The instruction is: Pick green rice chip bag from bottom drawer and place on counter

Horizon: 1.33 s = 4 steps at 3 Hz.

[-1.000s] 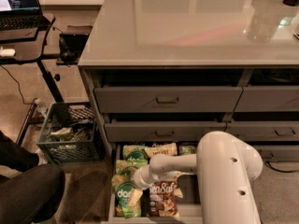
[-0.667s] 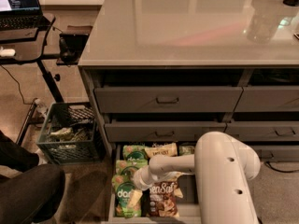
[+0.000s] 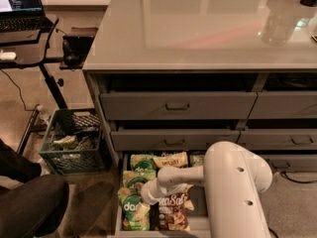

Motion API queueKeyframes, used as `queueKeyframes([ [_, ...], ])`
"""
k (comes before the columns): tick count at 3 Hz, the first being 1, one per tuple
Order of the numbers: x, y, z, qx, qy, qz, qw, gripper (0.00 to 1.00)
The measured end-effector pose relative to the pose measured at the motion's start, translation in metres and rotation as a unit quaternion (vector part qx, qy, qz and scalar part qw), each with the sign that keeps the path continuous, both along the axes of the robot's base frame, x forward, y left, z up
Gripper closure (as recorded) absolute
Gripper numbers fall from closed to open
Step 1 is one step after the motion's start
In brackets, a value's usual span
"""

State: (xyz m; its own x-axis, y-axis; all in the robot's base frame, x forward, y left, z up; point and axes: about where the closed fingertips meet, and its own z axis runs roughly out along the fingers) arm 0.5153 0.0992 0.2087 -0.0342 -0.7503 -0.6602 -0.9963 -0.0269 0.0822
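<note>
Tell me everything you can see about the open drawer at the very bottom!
The bottom drawer is pulled out below the grey drawer fronts. It looks like grey metal, wide and shallow, with low side walls. Snack bags lie on its floor: green rice chip bags along the left, a brown Sea Salt bag beside them; a bare patch shows on the right. The robot's gripper hangs low over the green bags.

We see our tool (image 3: 146,196) low in the open bottom drawer (image 3: 119,209), over the packed snacks and just beside a green rice chip bag (image 3: 132,206) at its near left. A brown Sea Salt bag (image 3: 172,211) lies to the right. The counter (image 3: 198,33) spreads beyond, above.
</note>
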Motion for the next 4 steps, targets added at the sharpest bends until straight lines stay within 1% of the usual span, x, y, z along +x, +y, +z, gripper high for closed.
queueKeyframes([
  [3, -0.0007, -0.0009, -0.0010, 0.004, 0.003, -0.004, 1.0000, 0.89],
  [4, -0.0007, -0.0008, -0.0010, 0.004, 0.003, -0.004, 1.0000, 1.00],
])
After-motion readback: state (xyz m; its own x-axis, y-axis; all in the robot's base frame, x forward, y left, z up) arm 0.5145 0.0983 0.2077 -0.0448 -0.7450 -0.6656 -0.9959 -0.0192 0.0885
